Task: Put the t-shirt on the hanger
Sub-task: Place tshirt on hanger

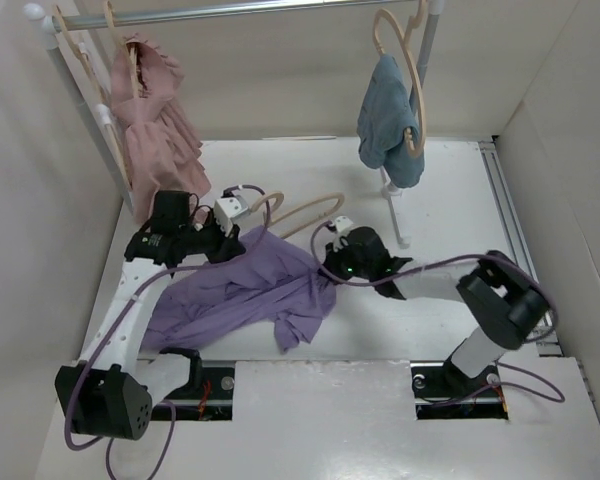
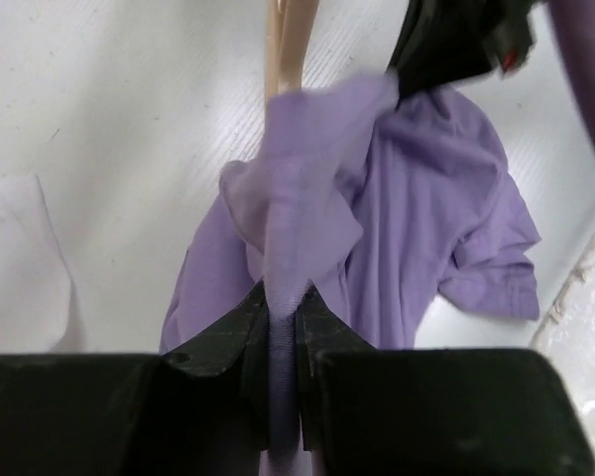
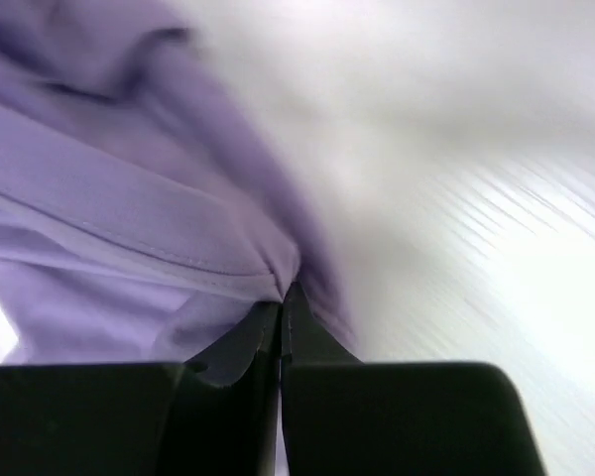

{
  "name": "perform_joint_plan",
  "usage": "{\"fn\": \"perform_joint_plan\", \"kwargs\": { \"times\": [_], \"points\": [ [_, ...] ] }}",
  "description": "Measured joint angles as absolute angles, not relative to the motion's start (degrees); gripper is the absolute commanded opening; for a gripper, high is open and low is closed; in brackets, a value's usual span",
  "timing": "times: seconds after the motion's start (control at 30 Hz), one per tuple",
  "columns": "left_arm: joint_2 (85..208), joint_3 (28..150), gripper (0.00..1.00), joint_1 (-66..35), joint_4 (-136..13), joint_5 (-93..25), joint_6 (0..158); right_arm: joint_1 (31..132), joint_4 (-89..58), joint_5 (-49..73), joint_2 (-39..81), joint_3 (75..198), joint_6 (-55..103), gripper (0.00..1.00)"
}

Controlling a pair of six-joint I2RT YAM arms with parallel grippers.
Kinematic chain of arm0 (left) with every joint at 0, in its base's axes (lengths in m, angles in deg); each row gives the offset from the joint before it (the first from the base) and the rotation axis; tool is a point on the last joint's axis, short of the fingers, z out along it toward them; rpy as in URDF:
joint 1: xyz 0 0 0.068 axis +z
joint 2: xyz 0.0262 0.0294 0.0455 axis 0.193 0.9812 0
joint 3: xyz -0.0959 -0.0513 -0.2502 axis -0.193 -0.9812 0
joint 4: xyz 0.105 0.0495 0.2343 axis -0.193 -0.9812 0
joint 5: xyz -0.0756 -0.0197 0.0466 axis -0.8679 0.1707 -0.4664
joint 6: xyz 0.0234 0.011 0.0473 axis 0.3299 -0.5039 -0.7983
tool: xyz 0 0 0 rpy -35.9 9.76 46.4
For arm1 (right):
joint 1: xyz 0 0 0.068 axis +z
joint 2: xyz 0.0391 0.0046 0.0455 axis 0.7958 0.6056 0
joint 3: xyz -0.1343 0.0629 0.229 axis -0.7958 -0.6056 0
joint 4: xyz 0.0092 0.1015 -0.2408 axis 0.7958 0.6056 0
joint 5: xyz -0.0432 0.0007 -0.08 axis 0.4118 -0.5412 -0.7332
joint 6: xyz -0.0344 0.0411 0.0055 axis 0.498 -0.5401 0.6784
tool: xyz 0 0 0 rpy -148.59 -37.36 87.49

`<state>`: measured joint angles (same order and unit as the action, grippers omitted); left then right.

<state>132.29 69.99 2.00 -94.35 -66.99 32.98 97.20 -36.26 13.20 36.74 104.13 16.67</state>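
On the table [image 1: 450, 200], mid-left, the t-shirt [image 1: 250, 290] lies in a rumpled lavender heap, one sleeve flopped toward the near edge. The hanger [image 1: 302, 210] sits just behind it, partly hidden by the cloth, with its curved arms running toward the shirt's far edge. The left gripper [image 1: 227, 238] sits at the shirt's far-left corner and the right gripper [image 1: 330, 264] at its far-right edge.

Left wrist view: the left gripper [image 2: 281, 297] is clamped tight on a raised ridge of the t-shirt [image 2: 426, 198], cloth squeezed between the jaws and tented up off the table. The hanger [image 2: 283, 50] rods come down from the top and vanish behind that lifted fold. I can't tell if the tip is inside the shirt or just behind it.

Right wrist view, blurry: the right gripper [image 3: 283, 297] has its jaws together, and a thin seam edge of the t-shirt [image 3: 109, 198] converges right at the tips. I read that as pinching the hem, a shallow bite.

My read on why: two holds along one edge, spread apart, pull an opening taut so a hanger arm can go in. The step in hand looks like opening up the shirt; the hanging is not done. Risk: the right bite is thin and could slip.

The pink garment [image 1: 145, 110] and blue garment [image 1: 390, 125] hang from the rail [image 1: 240, 12], well apart, not mine.
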Motion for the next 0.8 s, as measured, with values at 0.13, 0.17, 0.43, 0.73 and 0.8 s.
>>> {"fn": "perform_joint_plan", "kwargs": {
  "times": [0.13,0.17,0.43,0.73,0.8],
  "points": [
    [132.6,74.3,0.0,6.4,-101.5,-72.8,25.2,91.4,-34.3,9.0,23.3,95.1,12.9,0.0],
    [132.9,75.7,0.0,6.5,-103.7,-74.0,22.2,90.4,-33.9,7.7,20.2,93.9,12.2,0.0],
    [135.6,78.5,0.0,6.3,-118.8,-78.7,0.7,88.1,-28.3,-4.2,2.9,89.4,7.4,0.0],
    [137.5,78.5,0.0,5.8,-122.4,-76.8,-10.6,88.2,-16.8,-12.3,-12.1,88.9,5.9,0.0],
    [138.1,78.5,0.0,5.8,-122.3,-76.5,-11.6,88.8,-15.0,-13.2,-14.1,89.5,7.6,0.0]
  ]
}}
